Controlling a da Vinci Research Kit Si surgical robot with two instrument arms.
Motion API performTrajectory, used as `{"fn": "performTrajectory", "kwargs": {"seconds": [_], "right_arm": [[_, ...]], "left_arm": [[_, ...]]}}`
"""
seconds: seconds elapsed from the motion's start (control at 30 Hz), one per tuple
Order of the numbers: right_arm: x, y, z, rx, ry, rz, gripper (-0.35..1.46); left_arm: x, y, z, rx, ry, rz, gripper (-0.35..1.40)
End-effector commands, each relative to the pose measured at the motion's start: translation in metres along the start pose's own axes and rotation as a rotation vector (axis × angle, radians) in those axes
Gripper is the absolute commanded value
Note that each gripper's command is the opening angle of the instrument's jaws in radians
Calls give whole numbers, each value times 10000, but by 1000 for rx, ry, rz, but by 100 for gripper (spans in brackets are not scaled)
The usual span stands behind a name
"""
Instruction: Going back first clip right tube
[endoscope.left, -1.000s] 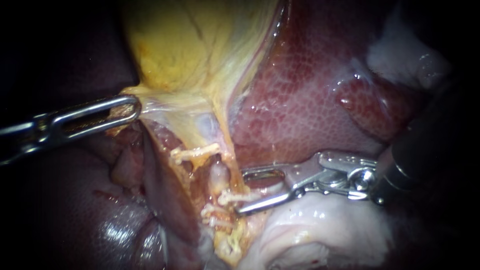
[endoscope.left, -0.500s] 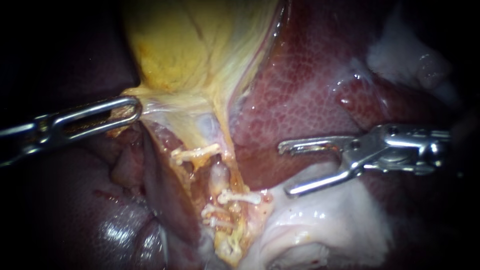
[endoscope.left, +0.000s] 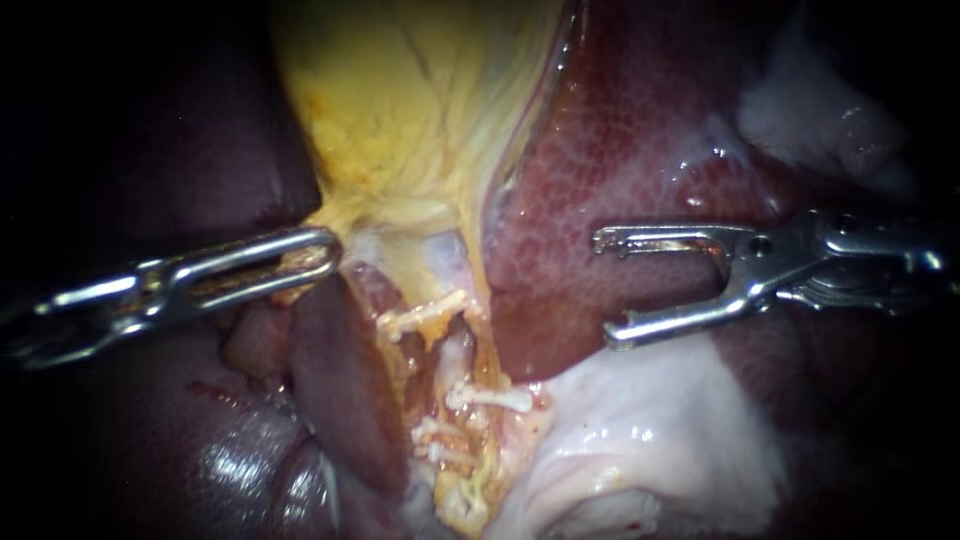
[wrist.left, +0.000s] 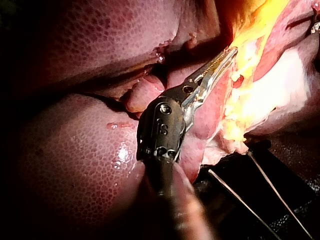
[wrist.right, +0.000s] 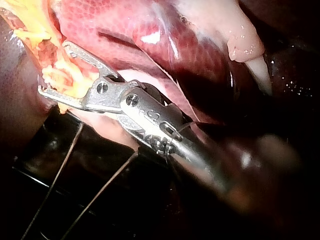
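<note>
Right instrument (endoscope.left: 605, 289): hand spread wide, empty, well right of the nearest white clip (endoscope.left: 490, 397). Left instrument (endoscope.left: 322, 257): hand closed on gallbladder (endoscope.left: 420, 110) tissue, above-left of that clip.

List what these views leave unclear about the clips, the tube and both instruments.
Endoscope view: yellow tissue covers most of the tube beneath the clips; the right instrument shaft fades into darkness at the edge.
Left wrist view: glare washes out the gallbladder around the left instrument tip.
Right wrist view: no clip can be picked out; the shaft is blurred.
</note>
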Motion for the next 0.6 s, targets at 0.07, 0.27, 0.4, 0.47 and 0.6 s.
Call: {"fn": "performTrajectory", "kwargs": {"seconds": [0.07,0.27,0.4,0.47,0.6], "right_arm": [[-3,-1,1,6,-1,-1,60],[-7,-3,3,12,-1,-4,59],[-7,-3,3,12,-1,-4,59],[-7,-3,3,11,-1,-4,59],[-7,-2,4,11,-1,-10,59]], "left_arm": [[2,-2,9,-1,7,0,-35],[5,-8,27,8,16,3,-35],[5,-8,27,7,19,3,-35],[5,-8,27,8,19,3,-35],[4,-7,26,8,19,3,-35]]}}
